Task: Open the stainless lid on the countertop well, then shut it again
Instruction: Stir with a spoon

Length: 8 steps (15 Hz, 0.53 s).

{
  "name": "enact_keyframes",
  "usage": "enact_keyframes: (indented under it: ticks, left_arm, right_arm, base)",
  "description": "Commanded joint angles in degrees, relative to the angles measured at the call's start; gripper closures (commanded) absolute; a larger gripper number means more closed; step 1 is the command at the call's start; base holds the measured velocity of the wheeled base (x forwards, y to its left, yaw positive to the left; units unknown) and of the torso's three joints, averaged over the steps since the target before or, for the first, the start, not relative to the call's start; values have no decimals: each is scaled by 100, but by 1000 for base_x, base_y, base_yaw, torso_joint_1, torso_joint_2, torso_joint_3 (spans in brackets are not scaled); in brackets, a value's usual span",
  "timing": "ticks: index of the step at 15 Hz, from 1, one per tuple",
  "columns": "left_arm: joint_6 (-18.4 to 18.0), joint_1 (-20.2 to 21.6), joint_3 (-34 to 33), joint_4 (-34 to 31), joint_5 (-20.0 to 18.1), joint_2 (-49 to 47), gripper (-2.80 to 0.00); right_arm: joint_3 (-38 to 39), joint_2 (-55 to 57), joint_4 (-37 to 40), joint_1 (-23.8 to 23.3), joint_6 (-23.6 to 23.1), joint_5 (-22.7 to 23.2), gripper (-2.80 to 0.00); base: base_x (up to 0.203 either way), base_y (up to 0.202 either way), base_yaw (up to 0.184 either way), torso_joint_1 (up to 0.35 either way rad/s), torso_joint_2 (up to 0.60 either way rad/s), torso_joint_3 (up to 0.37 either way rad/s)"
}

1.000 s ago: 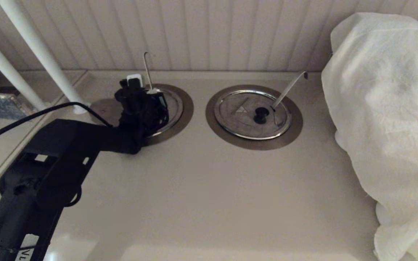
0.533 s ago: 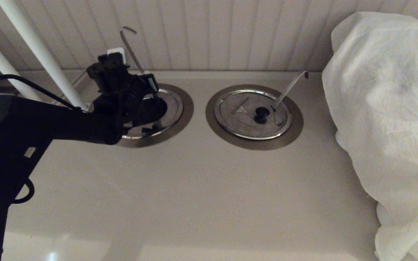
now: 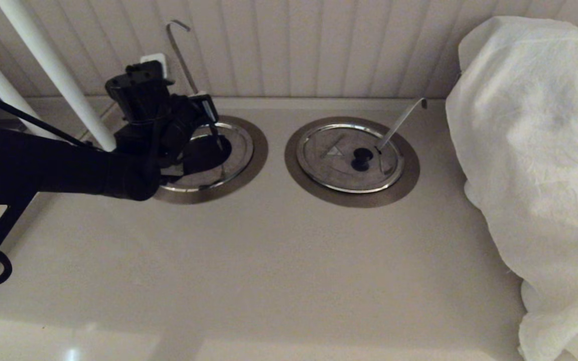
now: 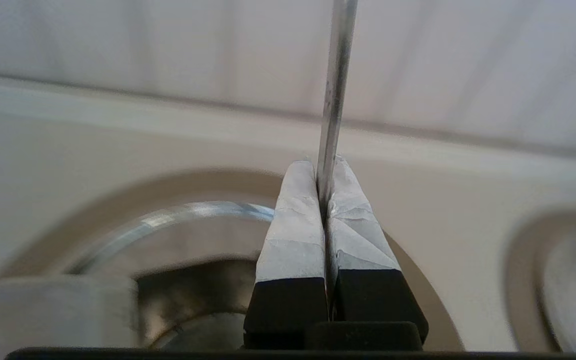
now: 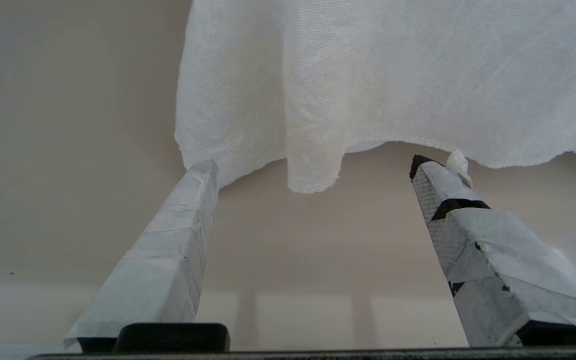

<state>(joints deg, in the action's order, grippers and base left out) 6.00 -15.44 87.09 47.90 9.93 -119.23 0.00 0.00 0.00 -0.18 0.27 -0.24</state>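
Over the left well, far-left on the surface, the left end effector is clamped tight on the ladle stem, pads pressed together w/ only the thin steel strip between them, as the left wrist view shows. Change vs a second ago: the arm has risen and pulled toward the left, and the hooked stem top, which stood low near the wall base, now sits much higher against the panelled wall, leaning left. The stainless lid has not come up w/ it: its near-right edge still shows bright inside the ring. The rest of the lid can't be made out, since arm and end effector cover most of it.

Meaning for the task: the opening phase is underway, prob. not finished; closing still to come. The stem is thin and slick, so slip in the grip looks like the main risk.

The twin lid on the right stays shut, slanted stem untouched. Right end effector is parked, jaws wide and empty, near the white cloth.
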Motion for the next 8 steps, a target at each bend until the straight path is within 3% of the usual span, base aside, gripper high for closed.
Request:
enact_keyframes:
  ticks: [1,4,7,8]
  left_arm:
    - [-12,0,-277,-1,-237,174,0]
    - [-73,187,-533,-631,-574,459,0]
    - [-757,463,-583,-631,-565,389,0]
    - [-783,497,-588,-634,-547,383,0]
  right_arm:
    - [9,-9,0,1,-1,-2,-280]
    - [9,-9,0,1,-1,-2,-280]
    - [9,-9,0,1,-1,-2,-280]
    - [9,-9,0,1,-1,-2,-280]
  base:
    - [0,0,0,0,0,0]
    - [0,0,0,0,0,0]
    - [0,0,0,0,0,0]
    - [0,0,0,0,0,0]
